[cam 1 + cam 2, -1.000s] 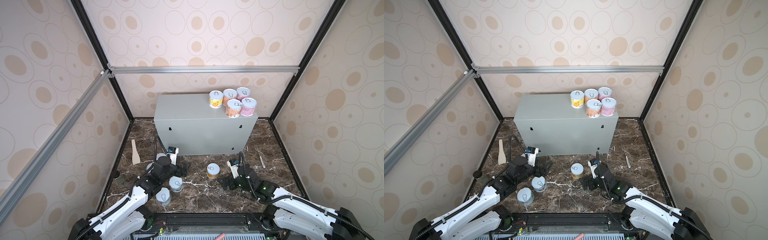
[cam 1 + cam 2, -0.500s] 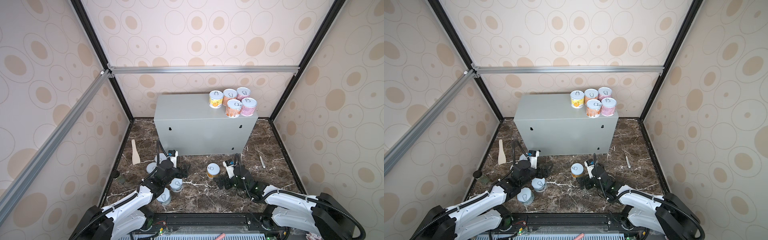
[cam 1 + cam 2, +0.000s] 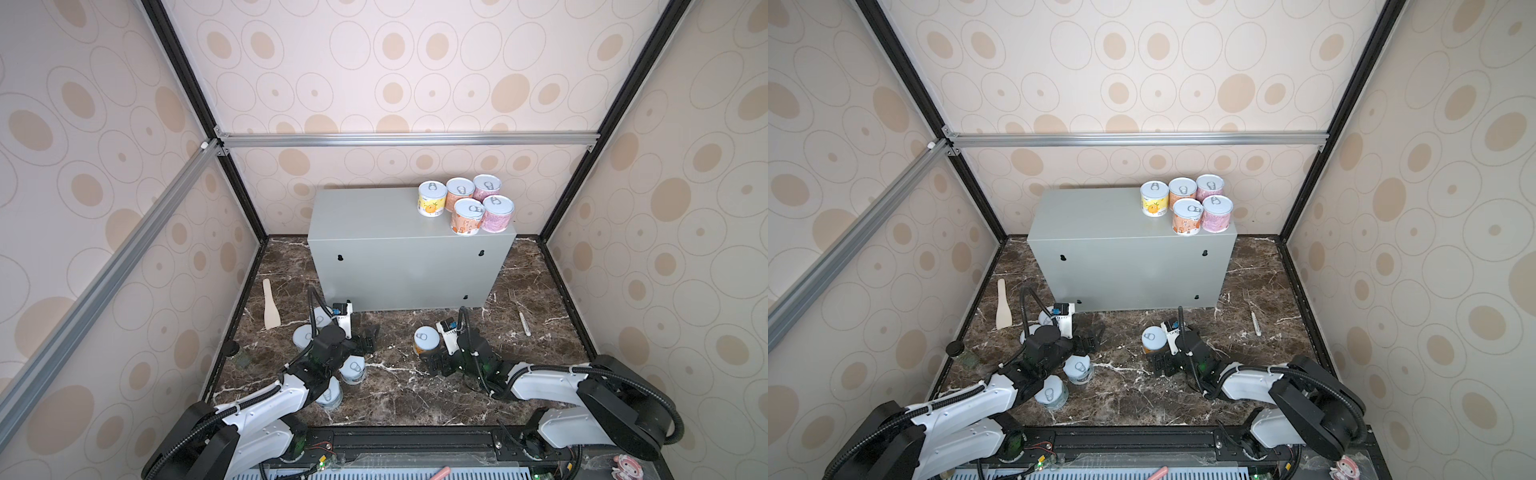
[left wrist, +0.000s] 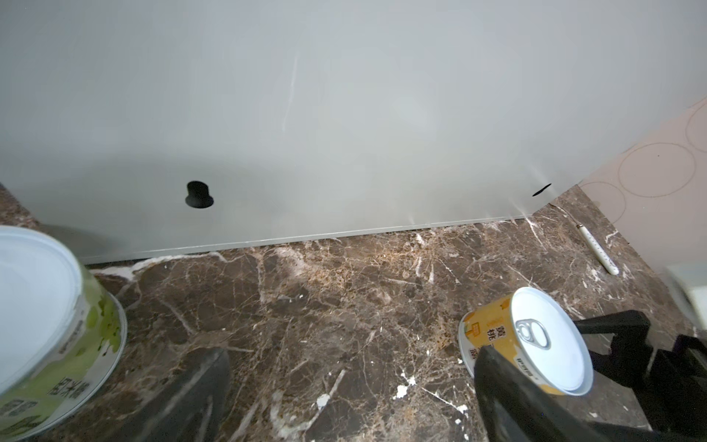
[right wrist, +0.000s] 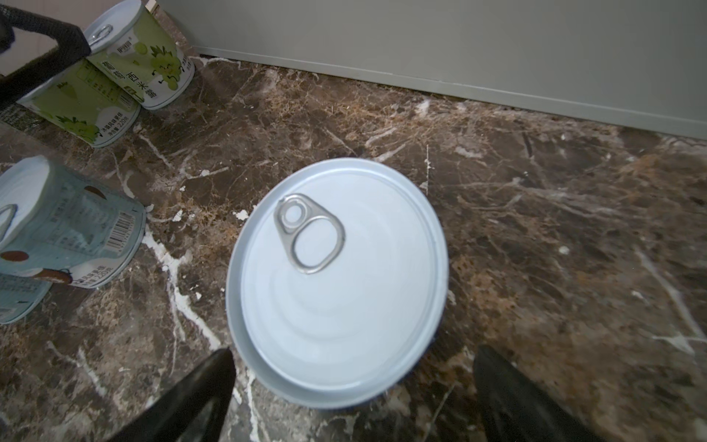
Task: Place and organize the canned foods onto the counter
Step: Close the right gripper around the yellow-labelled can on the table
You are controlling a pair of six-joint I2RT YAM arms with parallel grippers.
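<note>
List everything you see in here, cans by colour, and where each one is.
marble floor: one, dark brown, underneath all
counter: one, light grey, by back wall
orange cans: two, orange, counter top, right end
pink cans: two, pink, right of the orange
upper yellow can: one, yellow, left of the orange
lower yellow can: one, yellow, floor before counter
green cans: two, green, floor, left, nearest the counter
blue cans: two, pale blue, floor, left, in front of the green
spatula: one, wooden, floor, left
fork: one, pale, floor, right
left gripper: one, black, open, empty
right gripper: one, black, open, at lower yellow can
</note>
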